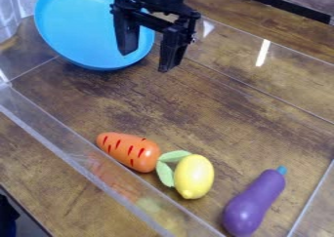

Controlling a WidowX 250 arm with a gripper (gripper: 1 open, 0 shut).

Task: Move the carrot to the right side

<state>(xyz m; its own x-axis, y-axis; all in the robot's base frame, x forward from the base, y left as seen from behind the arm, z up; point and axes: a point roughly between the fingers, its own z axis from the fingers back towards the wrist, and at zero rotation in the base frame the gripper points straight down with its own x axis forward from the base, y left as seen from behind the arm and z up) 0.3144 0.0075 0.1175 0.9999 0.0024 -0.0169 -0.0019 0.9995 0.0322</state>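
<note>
The carrot (128,149) is a short orange-red toy with dark red stripes, lying on the wooden table near the front left. My gripper (148,56) hangs at the top centre, well behind the carrot, in front of the blue plate. Its two black fingers (171,52) are spread apart with nothing between them.
A blue plate (72,26) stands tilted at the back left. A yellow lemon with a green leaf (190,176) lies just right of the carrot. A purple eggplant (255,202) lies at the front right. A clear plastic wall (53,134) runs along the left and front.
</note>
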